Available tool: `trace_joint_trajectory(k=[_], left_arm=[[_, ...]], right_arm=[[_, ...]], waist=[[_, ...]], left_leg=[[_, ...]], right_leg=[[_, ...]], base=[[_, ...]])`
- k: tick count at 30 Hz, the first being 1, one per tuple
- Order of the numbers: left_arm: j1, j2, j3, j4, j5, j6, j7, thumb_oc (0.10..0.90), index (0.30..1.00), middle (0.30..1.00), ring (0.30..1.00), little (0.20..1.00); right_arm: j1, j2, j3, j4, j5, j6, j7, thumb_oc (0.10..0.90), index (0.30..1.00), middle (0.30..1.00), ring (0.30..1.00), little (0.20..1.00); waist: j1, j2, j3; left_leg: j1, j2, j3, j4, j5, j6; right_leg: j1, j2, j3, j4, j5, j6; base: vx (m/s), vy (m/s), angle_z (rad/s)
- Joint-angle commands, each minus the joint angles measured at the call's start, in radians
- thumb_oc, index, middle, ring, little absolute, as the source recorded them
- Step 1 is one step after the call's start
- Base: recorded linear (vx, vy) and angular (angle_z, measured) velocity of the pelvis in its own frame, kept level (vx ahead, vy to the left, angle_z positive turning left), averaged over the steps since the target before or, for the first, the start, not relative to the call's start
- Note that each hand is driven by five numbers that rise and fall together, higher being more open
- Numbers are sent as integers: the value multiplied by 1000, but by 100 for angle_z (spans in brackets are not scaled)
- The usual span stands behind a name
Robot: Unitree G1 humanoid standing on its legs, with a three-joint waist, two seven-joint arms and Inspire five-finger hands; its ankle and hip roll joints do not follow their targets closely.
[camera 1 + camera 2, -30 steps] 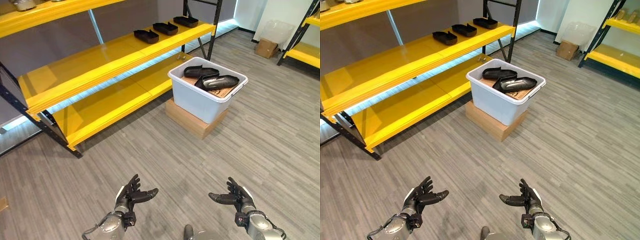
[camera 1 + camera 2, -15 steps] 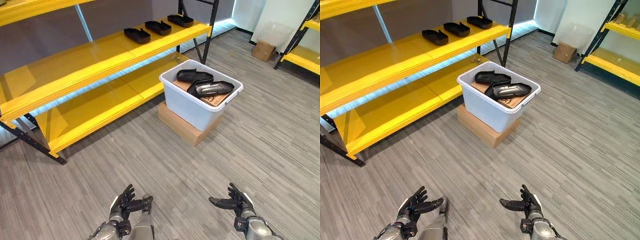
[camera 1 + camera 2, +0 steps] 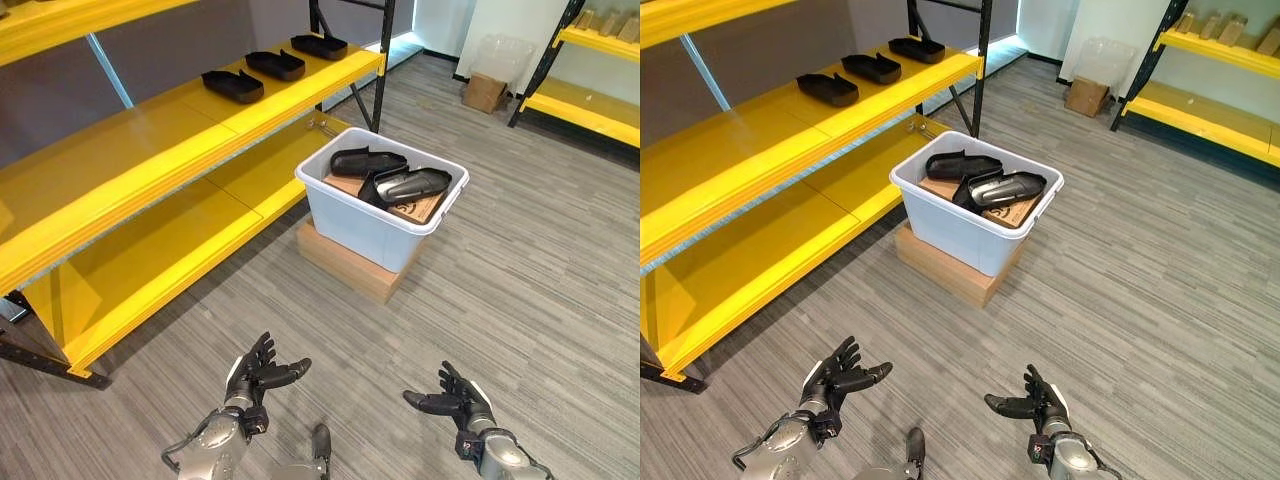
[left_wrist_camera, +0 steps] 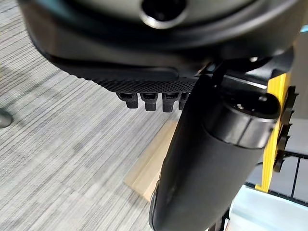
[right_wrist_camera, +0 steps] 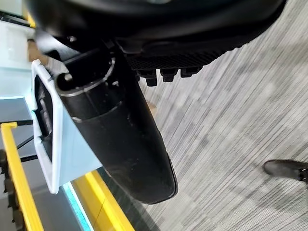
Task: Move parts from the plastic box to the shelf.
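Grey plank floor: beside the yellow steel shelf, three black moulded parts already sit up top; two remain in the white plastic box. Left hand and right hand hover empty, fingers relaxed.

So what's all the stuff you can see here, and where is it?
plastic box: one, white, on the floor before the shelf, resting on a flat cardboard box
parts in box: at least two, black, lying on brown cardboard
parts on shelf: three, black, in a row on the middle level
shelf: one, yellow
second shelf: one, yellow, far right
small cardboard box: one, brown, on the far floor
left hand: dark, open, low above the floor
right hand: dark, open, low above the floor
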Motion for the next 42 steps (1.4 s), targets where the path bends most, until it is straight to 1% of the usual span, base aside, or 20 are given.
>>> trace_joint_trajectory(k=[1, 2, 4, 5, 6, 7, 10, 14, 18, 26, 28, 30, 32, 33, 34, 35, 37, 38, 40, 42], left_arm=[[9, 77, 11, -120, 19, -64, 12, 900, 1000, 1000, 1000, 1000], [9, 79, 8, -124, 29, -61, 10, 900, 1000, 1000, 1000, 1000], [16, 72, 5, -120, 29, -56, -3, 900, 1000, 1000, 1000, 1000], [16, 72, 5, -120, 29, -57, -3, 900, 1000, 1000, 1000, 1000], [18, 73, 7, -117, 27, -55, -10, 900, 1000, 1000, 1000, 1000], [18, 72, 7, -117, 27, -55, -10, 900, 1000, 1000, 1000, 1000], [21, 70, 12, -107, 30, -55, -19, 900, 1000, 1000, 1000, 1000], [38, 61, 26, -103, 42, -61, -30, 900, 1000, 1000, 1000, 1000], [50, 41, 32, -92, 38, -59, -32, 900, 1000, 1000, 1000, 1000], [29, 20, 15, -95, 24, -64, -23, 900, 1000, 1000, 1000, 1000], [23, 16, 13, -94, 16, -65, -16, 900, 1000, 1000, 1000, 1000], [20, 13, 10, -98, 2, -67, -10, 900, 1000, 1000, 1000, 1000], [20, 14, 11, -102, -5, -66, -10, 900, 1000, 1000, 1000, 1000], [24, 10, 14, -104, -9, -67, -5, 900, 1000, 1000, 1000, 1000], [28, 5, 15, -102, -9, -64, -1, 900, 1000, 1000, 1000, 1000], [33, 2, 16, -99, -6, -62, 0, 900, 1000, 1000, 1000, 1000], [45, -5, 26, -92, -24, -59, 7, 900, 1000, 1000, 1000, 1000], [55, -2, 28, -91, -28, -58, 6, 900, 1000, 1000, 1000, 1000], [61, 2, 32, -89, -20, -59, 12, 900, 1000, 1000, 1000, 1000], [60, 1, 33, -75, -5, -64, 9, 900, 1000, 1000, 1000, 1000]], right_arm=[[-34, -11, -15, -92, 1, -64, -1, 900, 1000, 1000, 1000, 1000], [-30, -11, -14, -92, -4, -64, -4, 900, 1000, 1000, 1000, 1000], [-29, -10, -11, -82, 2, -61, 1, 900, 1000, 1000, 1000, 1000], [-28, -10, -11, -82, 2, -61, 1, 900, 1000, 1000, 1000, 1000], [-20, -9, -14, -87, 18, -62, 4, 900, 1000, 1000, 1000, 1000], [-20, -9, -14, -87, 18, -62, 4, 900, 1000, 1000, 1000, 1000], [-3, -14, -30, -88, 20, -59, 6, 900, 1000, 1000, 1000, 1000], [9, -24, -33, -94, 0, -54, 12, 900, 1000, 1000, 1000, 1000], [14, -28, -33, -102, 0, -55, 16, 900, 1000, 1000, 1000, 1000], [-17, -46, -34, -117, 36, -70, 2, 900, 1000, 1000, 1000, 1000], [-17, -44, -29, -113, 42, -72, 2, 900, 1000, 1000, 1000, 1000], [-16, -58, -20, -107, 48, -71, 1, 900, 1000, 1000, 1000, 1000], [-16, -64, -22, -110, 51, -70, -2, 900, 1000, 1000, 1000, 1000], [-17, -83, -26, -114, 49, -69, -8, 900, 1000, 1000, 1000, 1000], [-16, -87, -29, -111, 46, -65, -13, 900, 1000, 1000, 1000, 1000], [-17, -87, -29, -109, 46, -64, -16, 900, 1000, 1000, 1000, 1000], [-14, -87, -32, -106, 49, -63, -19, 900, 1000, 1000, 1000, 1000], [-6, -82, -39, -112, 48, -68, -26, 900, 1000, 1000, 1000, 1000], [3, -76, -38, -105, 43, -71, -31, 900, 1000, 1000, 1000, 1000], [14, -77, -39, -88, 34, -72, -28, 900, 1000, 1000, 1000, 1000]], waist=[[-1, 1, 15], [-4, 9, 24], [-35, 20, 35], [-36, 20, 36], [-45, 10, 39], [-45, 10, 40], [-56, -10, 36], [-61, -17, 33], [-55, -24, 6], [-72, 30, -38], [-78, 38, -39], [-69, 23, -14], [-60, 5, -1], [-37, -16, 27], [-31, -21, 36], [-24, -27, 43], [-16, -36, 50], [2, -45, 54], [8, -33, 45], [12, -8, 36]], left_leg=[[46, 49, -36, 99, -142, -25], [68, 47, -42, 88, -149, -19], [129, 28, -79, 54, -151, -13], [133, 28, -79, 52, -152, -13], [166, 14, -86, 37, -162, -17], [167, 14, -87, 36, -162, -17], [221, -7, -86, 20, -202, -40], [278, -11, -92, 22, -247, -58], [329, -11, -91, 17, -285, -68], [360, 71, -84, 79, -257, -131], [339, 93, -77, 171, -200, -169], [209, 103, -60, 495, -57, -222], [149, 84, -68, 603, -24, -232], [82, 40, -81, 765, -22, -219], [54, 41, -77, 779, -41, -196], [11, 36, -73, 776, -63, -182], [-48, 103, -53, 716, -80, -157], [-48, 163, -60, 542, -113, -134], [-16, 245, -83, 215, -27, -163], [-2, 313, -126, 28, 79, -199]], right_leg=[[-131, -82, 21, 31, 298, 62], [-166, -80, 5, 71, 279, 57], [-272, 29, 20, 47, 217, 43], [-269, 29, 19, 48, 214, 43], [-266, 39, -23, -69, 202, 39], [-264, 39, -24, -70, 202, 39], [-264, -5, -129, -403, 266, 70], [-250, -17, -177, -527, 333, 94], [-207, -26, -221, -566, 349, 90], [-184, 23, -231, -501, 274, 37], [-159, 48, -222, -506, 248, 18], [-89, 76, -189, -538, 213, -20], [-70, 68, -184, -549, 206, -28], [-37, 61, -158, -556, 195, -43], [-24, 59, -143, -558, 187, -48], [-12, 55, -127, -559, 183, -46], [10, 52, -103, -556, 172, -44], [34, 56, -77, -558, 158, -32], [59, 69, -42, -566, 125, -23], [91, 77, -13, -573, 101, -17]], base=[[175, 321, 46], [295, 329, 73], [242, 156, 40], [214, 51, 24], [155, 16, 34], [262, 5, 38], [269, -39, 17], [273, -54, 6], [244, -69, 2], [268, -107, 24], [228, -140, 0], [236, -182, -1], [133, -114, -25], [224, -149, -41], [234, -122, -84], [155, -66, -70], [216, -25, -64], [291, 31, -60], [316, 123, -79], [351, 220, -71]])
